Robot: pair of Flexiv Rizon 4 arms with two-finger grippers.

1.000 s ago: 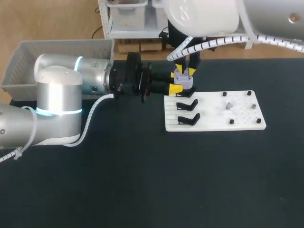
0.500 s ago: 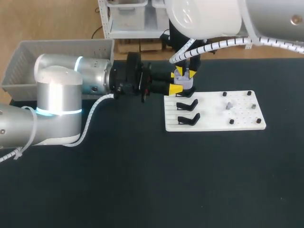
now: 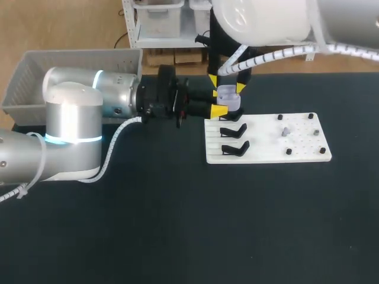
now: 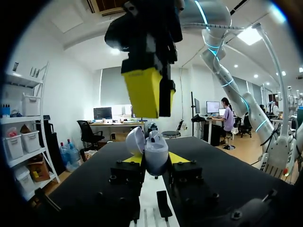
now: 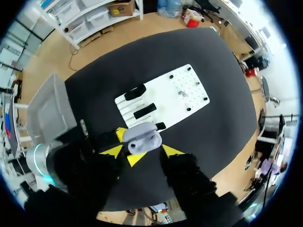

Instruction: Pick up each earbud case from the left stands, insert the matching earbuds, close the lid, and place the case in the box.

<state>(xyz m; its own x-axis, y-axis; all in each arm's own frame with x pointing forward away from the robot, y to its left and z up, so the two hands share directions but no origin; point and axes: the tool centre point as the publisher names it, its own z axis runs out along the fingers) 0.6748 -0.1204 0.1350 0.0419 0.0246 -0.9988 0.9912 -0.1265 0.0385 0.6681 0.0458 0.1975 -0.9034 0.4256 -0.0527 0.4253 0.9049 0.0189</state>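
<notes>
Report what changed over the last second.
The right claw spread its fingers wider apart and rose slightly above the open earbud case. The left claw stayed shut on the case beside the white board. The black stands and the grey box did not move.

From where I stand there are two robot arms, one coming in from the left [image 3: 89,112] and one from the upper right [image 3: 266,23]. I count one earbud case [image 3: 228,97], lid open, and one white board [image 3: 266,155] right of centre. On the board are two free black stands [image 3: 233,130] [image 3: 234,148], with a third half hidden under the case, four black pegs [image 3: 280,117], and two small grey earbuds [image 3: 285,131]. One grey box [image 3: 35,77] sits at the upper left.
</notes>
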